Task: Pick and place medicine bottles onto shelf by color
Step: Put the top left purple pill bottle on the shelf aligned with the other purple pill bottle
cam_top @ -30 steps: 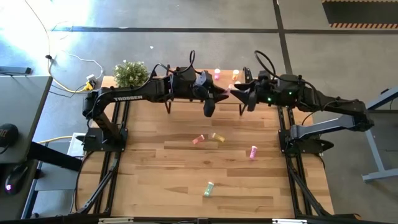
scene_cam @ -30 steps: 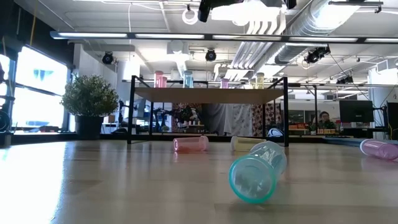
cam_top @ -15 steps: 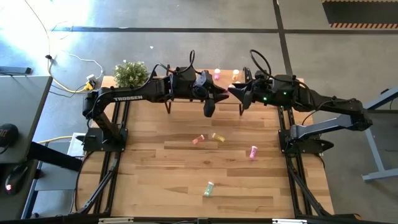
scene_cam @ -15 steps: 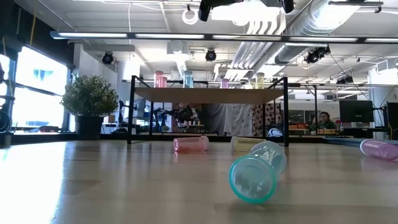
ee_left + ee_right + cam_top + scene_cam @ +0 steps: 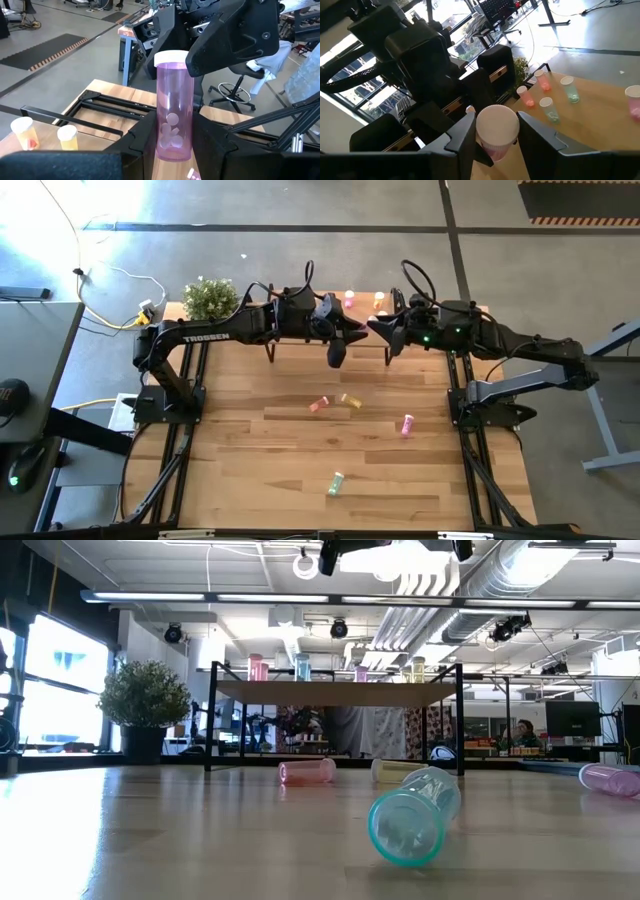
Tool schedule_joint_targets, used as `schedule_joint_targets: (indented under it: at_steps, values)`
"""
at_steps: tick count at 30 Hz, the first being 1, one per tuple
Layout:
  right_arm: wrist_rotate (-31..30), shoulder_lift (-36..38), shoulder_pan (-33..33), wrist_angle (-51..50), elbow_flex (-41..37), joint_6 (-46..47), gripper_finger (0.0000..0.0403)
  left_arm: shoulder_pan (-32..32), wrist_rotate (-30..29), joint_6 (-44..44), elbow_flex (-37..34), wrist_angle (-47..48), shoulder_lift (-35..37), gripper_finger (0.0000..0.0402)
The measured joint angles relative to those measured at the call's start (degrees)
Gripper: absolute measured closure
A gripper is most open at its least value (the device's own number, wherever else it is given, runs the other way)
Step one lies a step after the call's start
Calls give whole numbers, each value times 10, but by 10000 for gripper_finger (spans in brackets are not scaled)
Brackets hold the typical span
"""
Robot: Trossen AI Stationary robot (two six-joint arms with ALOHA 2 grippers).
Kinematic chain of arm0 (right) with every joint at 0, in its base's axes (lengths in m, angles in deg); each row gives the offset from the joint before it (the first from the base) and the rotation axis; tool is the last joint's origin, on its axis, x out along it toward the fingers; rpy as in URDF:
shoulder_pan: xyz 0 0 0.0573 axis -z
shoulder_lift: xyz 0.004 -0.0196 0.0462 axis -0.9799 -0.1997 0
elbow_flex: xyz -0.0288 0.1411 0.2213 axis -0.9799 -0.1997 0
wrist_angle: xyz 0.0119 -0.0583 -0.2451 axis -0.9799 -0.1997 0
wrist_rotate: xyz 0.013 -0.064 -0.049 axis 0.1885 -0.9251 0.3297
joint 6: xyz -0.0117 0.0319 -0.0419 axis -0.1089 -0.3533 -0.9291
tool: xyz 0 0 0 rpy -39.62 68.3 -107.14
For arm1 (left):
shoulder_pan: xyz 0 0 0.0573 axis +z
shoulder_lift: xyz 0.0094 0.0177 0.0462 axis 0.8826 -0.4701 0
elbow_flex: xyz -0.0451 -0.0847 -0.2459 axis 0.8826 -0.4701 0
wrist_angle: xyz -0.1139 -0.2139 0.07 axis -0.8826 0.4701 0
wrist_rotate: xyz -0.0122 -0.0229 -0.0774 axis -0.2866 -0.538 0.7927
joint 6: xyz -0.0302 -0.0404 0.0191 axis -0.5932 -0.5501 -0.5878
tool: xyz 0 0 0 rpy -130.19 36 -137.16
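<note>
The right end effector (image 5: 378, 330) now sits closer to the left end effector (image 5: 340, 340) than a second ago, its arm having reached in from the right in the high view; half a second ago it had nearly arrived, and since then it barely shifts; its fingers (image 5: 465, 135), wider before, are now drawn in on both sides of the white cap of the pink bottle (image 5: 174, 117), which stands upright between the left end effector's fingers (image 5: 145, 137); from the left wrist view the right end effector's dark body looms just above and beside that cap.
</note>
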Motion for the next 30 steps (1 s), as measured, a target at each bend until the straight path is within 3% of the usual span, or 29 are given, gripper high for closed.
schedule_joint_targets:
  at_steps: [11, 24, 30]
  values:
    - [1, -1, 0, -4, 0, 9, 275, 0, 0, 0, 0, 12, 0, 292]
    - [-7, 0, 0, -11, 0, 11, 275, 9, -22, 40, 0, 45, 1, 212]
    - [-47, 0, 0, -38, 0, 10, 275, 40, -25, 36, 0, 103, 36, 184]
